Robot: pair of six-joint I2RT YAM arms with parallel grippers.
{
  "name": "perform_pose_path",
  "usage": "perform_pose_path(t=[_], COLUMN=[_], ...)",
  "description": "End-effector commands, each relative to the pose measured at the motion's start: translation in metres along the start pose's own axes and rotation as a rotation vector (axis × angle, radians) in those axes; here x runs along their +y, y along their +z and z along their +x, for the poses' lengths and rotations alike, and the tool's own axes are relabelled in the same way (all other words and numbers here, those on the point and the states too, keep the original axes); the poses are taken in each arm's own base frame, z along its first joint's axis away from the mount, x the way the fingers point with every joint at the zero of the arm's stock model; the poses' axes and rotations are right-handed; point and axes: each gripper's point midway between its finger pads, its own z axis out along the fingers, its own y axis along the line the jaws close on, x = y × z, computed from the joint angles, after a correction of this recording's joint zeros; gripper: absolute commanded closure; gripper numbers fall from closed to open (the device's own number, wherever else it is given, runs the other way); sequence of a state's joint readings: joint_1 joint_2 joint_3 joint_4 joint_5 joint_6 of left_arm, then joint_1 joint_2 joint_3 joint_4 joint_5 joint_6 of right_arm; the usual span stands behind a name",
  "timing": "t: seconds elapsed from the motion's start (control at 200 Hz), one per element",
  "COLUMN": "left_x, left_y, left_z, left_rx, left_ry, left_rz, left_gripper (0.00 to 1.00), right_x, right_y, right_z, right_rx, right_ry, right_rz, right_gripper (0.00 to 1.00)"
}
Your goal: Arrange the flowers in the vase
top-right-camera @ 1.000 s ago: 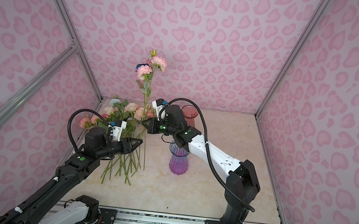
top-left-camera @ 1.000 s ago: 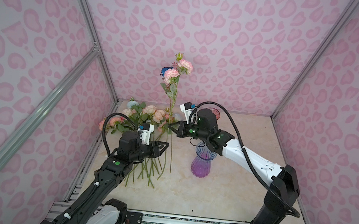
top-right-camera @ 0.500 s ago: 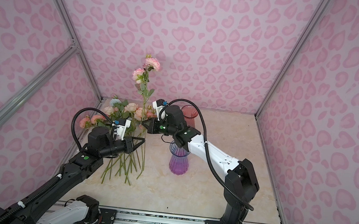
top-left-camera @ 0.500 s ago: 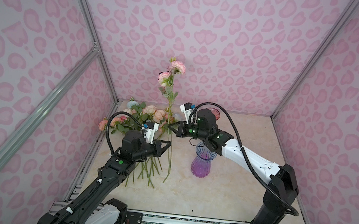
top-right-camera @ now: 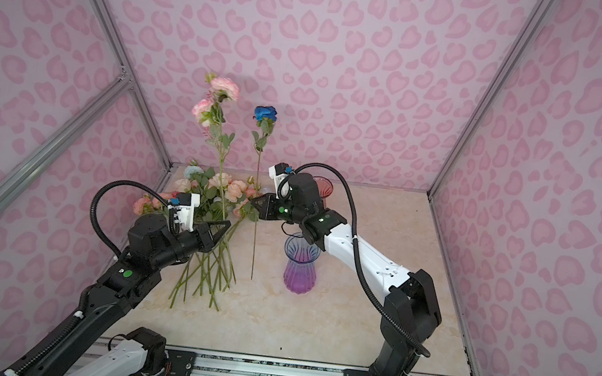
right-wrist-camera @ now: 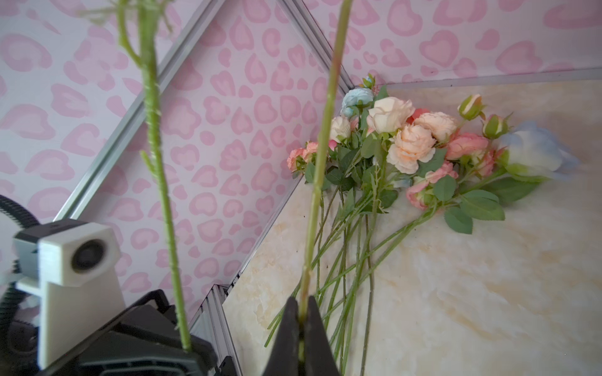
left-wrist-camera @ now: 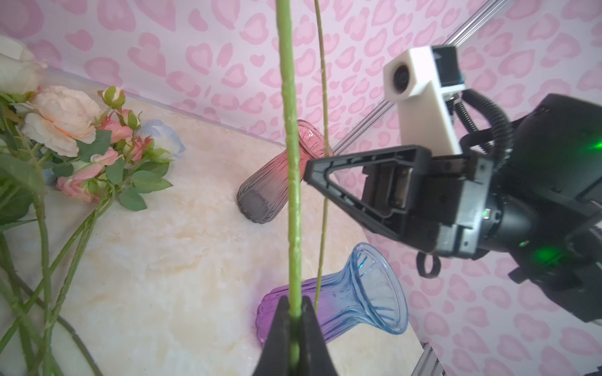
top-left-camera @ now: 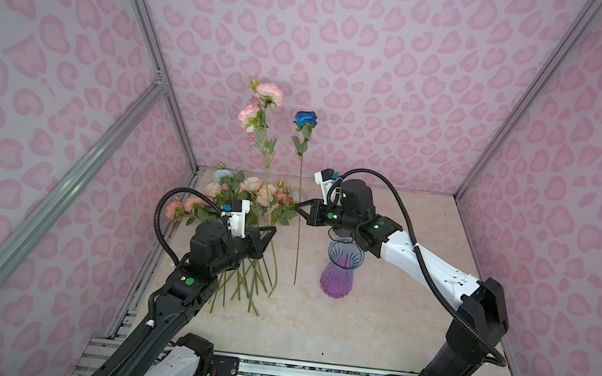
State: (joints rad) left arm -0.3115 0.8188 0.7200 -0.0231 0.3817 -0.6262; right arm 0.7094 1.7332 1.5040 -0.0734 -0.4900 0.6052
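My left gripper (top-left-camera: 270, 229) is shut on the thick green stem (left-wrist-camera: 291, 162) of a tall pink-bloomed flower (top-left-camera: 269, 93) and holds it upright. To its right, my right gripper (top-left-camera: 298, 206) is shut on the thin stem (right-wrist-camera: 317, 182) of the deep blue rose (top-left-camera: 305, 118), also upright, its lower end hanging near the table. The two stems stand apart. The vase (top-left-camera: 338, 271), blue at the flared mouth and purple at the base, stands empty under the right wrist. The other flowers (top-left-camera: 244, 190) lie in a pile at the back left.
A pink-red glass vase (top-right-camera: 321, 187) stands behind the right arm near the back wall. The stems of the pile (top-left-camera: 248, 284) fan out towards the front, below the left gripper. Pink patterned walls close in the marble tabletop (top-left-camera: 313, 327) on three sides.
My left gripper has shut on the pink flower's stem and lifted it, tilting it left, away from the blue rose. The right gripper has kept hold of the blue rose, hardly moving.
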Motion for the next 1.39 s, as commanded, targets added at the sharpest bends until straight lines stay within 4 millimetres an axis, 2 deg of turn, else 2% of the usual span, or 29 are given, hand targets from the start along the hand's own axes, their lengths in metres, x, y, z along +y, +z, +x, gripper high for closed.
perform_pose_path(t=[0.0, 0.055, 0.15, 0.31, 0.46, 0.57, 0.595, 0.675, 0.795, 0.96, 1.055, 1.12, 1.145, 1.19, 1.31, 1.39], left_x=[-0.015, -0.006, 0.025, 0.075, 0.121, 0.164, 0.174, 0.198, 0.222, 0.245, 0.25, 0.246, 0.245, 0.241, 0.225, 0.211], left_y=[-0.011, -0.015, -0.008, 0.015, 0.025, 0.03, 0.031, 0.033, 0.044, 0.054, 0.055, 0.055, 0.054, 0.053, 0.05, 0.041], left_z=[-0.031, -0.04, -0.043, -0.038, -0.03, -0.015, -0.01, 0.004, 0.023, 0.036, 0.038, 0.036, 0.036, 0.032, 0.023, 0.015], left_rx=[-0.087, -0.107, -0.107, -0.07, -0.036, 0.023, 0.04, 0.096, 0.172, 0.273, 0.314, 0.321, 0.32, 0.315, 0.312, 0.297], left_ry=[0.047, 0.052, 0.037, 0.001, -0.022, -0.06, -0.067, -0.079, -0.104, -0.109, -0.122, -0.119, -0.119, -0.121, -0.125, -0.128], left_rz=[-0.009, -0.091, -0.245, -0.423, -0.588, -0.734, -0.766, -0.851, -0.901, -0.953, -0.953, -0.937, -0.936, -0.93, -0.887, -0.87], left_gripper=[0.96, 0.96, 0.96, 0.96, 0.96, 0.96, 0.96, 0.96, 0.95, 0.84, 0.7, 0.65, 0.58, 0.54, 0.41, 0.32], right_x=[-0.019, -0.019, -0.015, 0.013, 0.034, 0.048, 0.038, 0.032, 0.027, 0.018, 0.011, 0.006, 0.004, 0.003, 0.0, -0.001], right_y=[-0.005, -0.01, -0.023, -0.055, -0.089, -0.113, -0.112, -0.127, -0.145, -0.165, -0.177, -0.185, -0.187, -0.192, -0.204, -0.21], right_z=[-0.002, -0.009, -0.024, -0.05, -0.063, -0.067, -0.057, -0.054, -0.048, -0.04, -0.036, -0.035, -0.035, -0.036, -0.04, -0.046], right_rx=[-0.006, -0.018, -0.057, -0.146, -0.216, -0.252, -0.234, -0.25, -0.264, -0.281, -0.283, -0.289, -0.293, -0.296, -0.313, -0.34], right_ry=[-0.023, -0.021, -0.031, -0.052, -0.06, -0.087, -0.083, -0.102, -0.106, -0.11, -0.114, -0.114, -0.112, -0.113, -0.142, -0.166], right_rz=[0.078, 0.083, 0.095, 0.061, 0.046, 0.037, 0.065, 0.125, 0.16, 0.212, 0.247, 0.266, 0.274, 0.28, 0.313, 0.334], right_gripper=[1.0, 1.0, 1.0, 1.0, 1.0, 1.0, 1.0, 1.0, 1.0, 1.0, 1.0, 1.0, 1.0, 1.0, 1.0, 1.0])
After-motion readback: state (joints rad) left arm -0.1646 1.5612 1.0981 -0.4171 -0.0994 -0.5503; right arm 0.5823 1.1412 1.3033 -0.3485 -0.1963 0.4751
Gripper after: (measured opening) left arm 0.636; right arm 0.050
